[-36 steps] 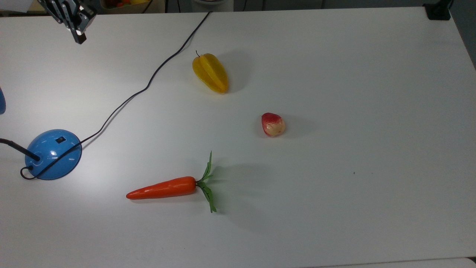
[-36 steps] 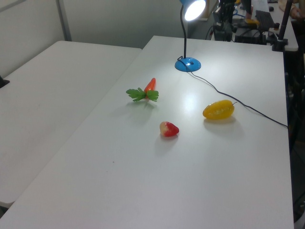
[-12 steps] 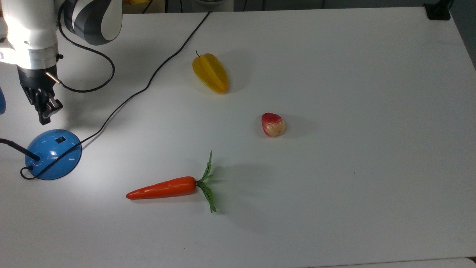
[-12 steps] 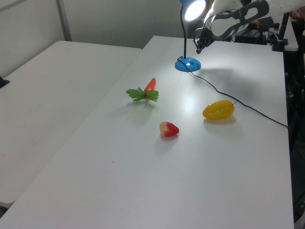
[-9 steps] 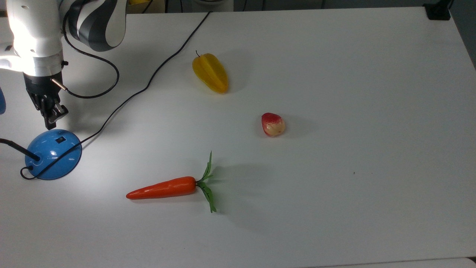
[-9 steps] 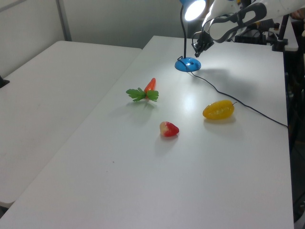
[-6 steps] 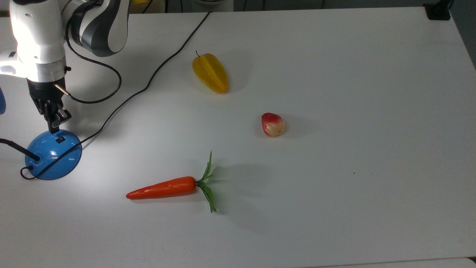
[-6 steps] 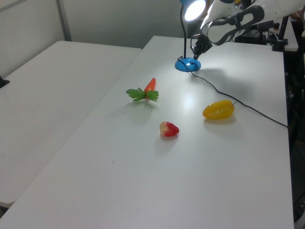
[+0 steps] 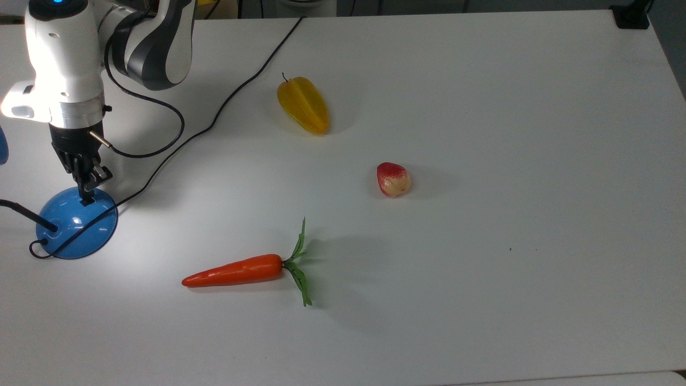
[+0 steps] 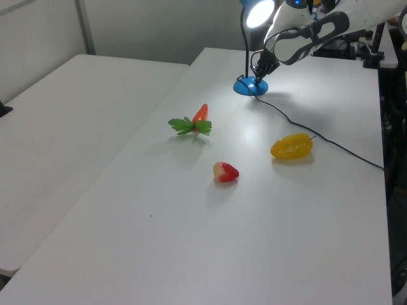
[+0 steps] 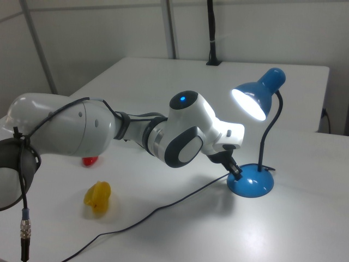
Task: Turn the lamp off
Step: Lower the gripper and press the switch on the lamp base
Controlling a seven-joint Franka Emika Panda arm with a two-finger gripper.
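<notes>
Clearly lit, the lamp (image 11: 252, 180) stands on the white counter (image 9: 482, 107), its glossy blue dome base at the top view's left edge. A thin black neck rises from the base and curves over to a blue head (image 11: 256, 98), whose bulb glows bright white in the right view. A black cord (image 9: 214, 115) leaves the base and runs across the counter past a yellow starfruit (image 9: 303, 104). A small black rocker switch sits on the upper slope of the base.

The tool (image 9: 87, 195) points down at that switch, its tip touching the base at or right beside the switch. Its fingers look pressed together with nothing held between them.

Well apart from the lamp lie an orange carrot (image 9: 236, 271) with green leaves and a red-and-cream fruit (image 9: 394, 179).
</notes>
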